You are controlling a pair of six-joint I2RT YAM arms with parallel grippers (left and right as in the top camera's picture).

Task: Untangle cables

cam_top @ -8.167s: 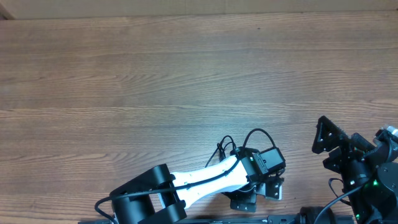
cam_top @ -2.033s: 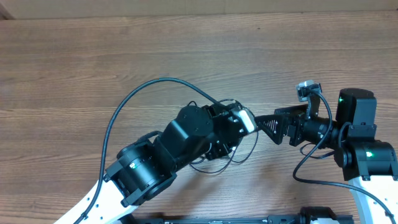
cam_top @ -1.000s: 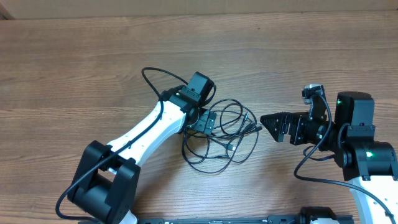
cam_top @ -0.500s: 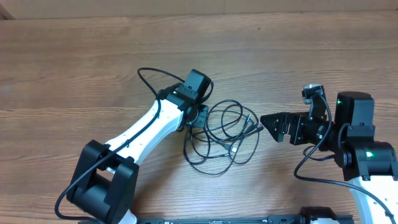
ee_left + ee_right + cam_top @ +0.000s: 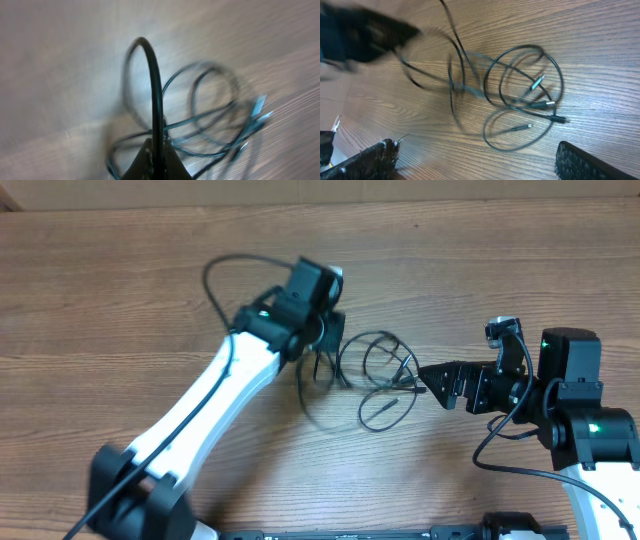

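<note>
On the wooden table point(image 5: 120, 270), the cables point(image 5: 385, 370) lie as a loose bundle of thin black loops a little right of the middle of the overhead frame, between the two arms. The left gripper point(image 5: 156, 152) sits just beside the bundle's upper left edge. In its wrist view the two fingers are pinched together on one cord, which arches up from them and bends back down below the top of the frame. The rest of the loops spread below and to the right, all blurred. The right gripper point(image 5: 432, 378) points at the bundle from the right side of the overhead frame, close to the nearest loop but apart from it. Its fingers point(image 5: 370, 160) stand wide apart at the bottom corners of its wrist view and grasp nothing. That view shows four small plugs point(image 5: 547, 105) at the right side of the bundle, inside and beside two overlapping rings of cord.
</note>
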